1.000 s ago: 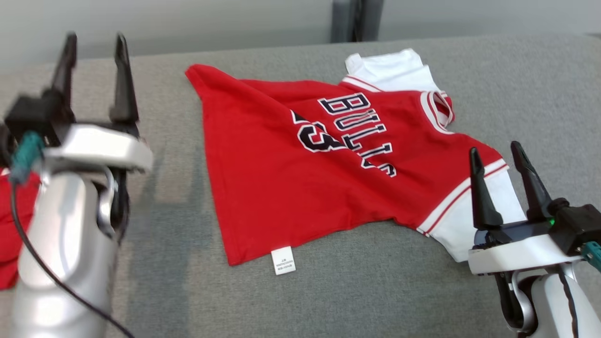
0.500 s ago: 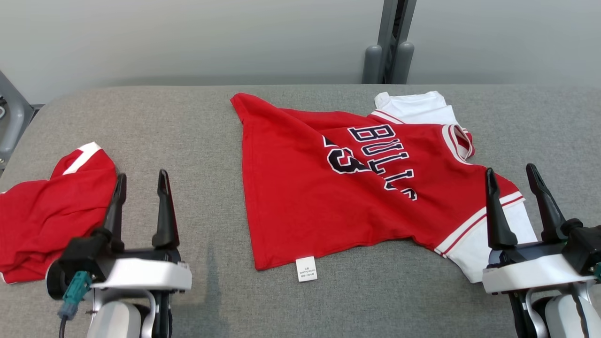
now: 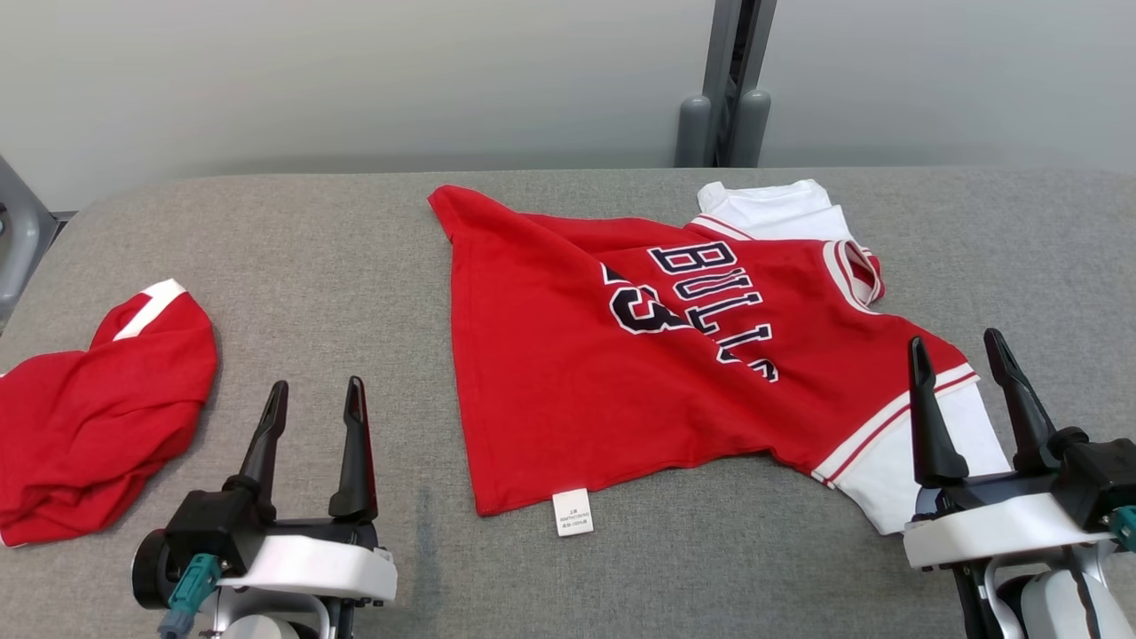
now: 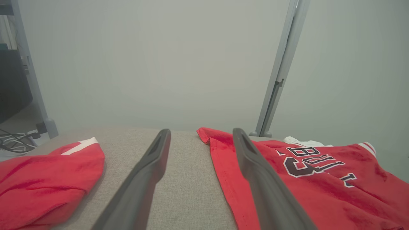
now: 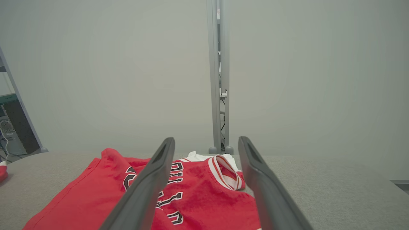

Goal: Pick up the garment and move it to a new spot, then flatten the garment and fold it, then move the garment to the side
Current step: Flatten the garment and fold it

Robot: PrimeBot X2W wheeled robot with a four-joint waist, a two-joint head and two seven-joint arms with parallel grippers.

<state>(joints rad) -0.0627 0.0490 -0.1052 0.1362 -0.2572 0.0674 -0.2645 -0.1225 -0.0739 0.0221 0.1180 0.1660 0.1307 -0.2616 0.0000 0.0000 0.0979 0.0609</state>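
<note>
— Red jersey (image 3: 621, 373): where is it off the claws?
— Between them and ahead. It's spread mostly flat, front up, on the grey padded top (image 3: 311, 257). Left claw (image 3: 318, 384) sits to the jersey's left, beside its side edge, with a strip of bare top between. Right claw (image 3: 953, 337) sits at the near white sleeve (image 3: 919, 461), its left finger crossing the sleeve in the head view. Can't tell if it touches.
— Claw states?
— Both spread wide, nothing between the fingers. Each wrist view shows an empty gap between the fingers, with the top and fabric beyond.
— How does the jersey lie?
— Skewed. Hem end is toward the left claw. Collar (image 3: 855, 271) is ahead of the right claw, a little to its left. Far white sleeve (image 3: 772, 209) lies beyond the collar. Lettering runs diagonally, and a fold crosses the number and hides part of it. White care label (image 3: 571, 512) sticks out at the near hem, between the claws, closer to the left one.
— Anything else on the top?
— Second red garment (image 3: 98, 408), bunched, with a white stripe showing. It's out to the left of the left claw, well apart from the jersey. Grey post (image 3: 728, 80) stands behind the far edge, ahead of the gap between the claws and nearer the right one.
</note>
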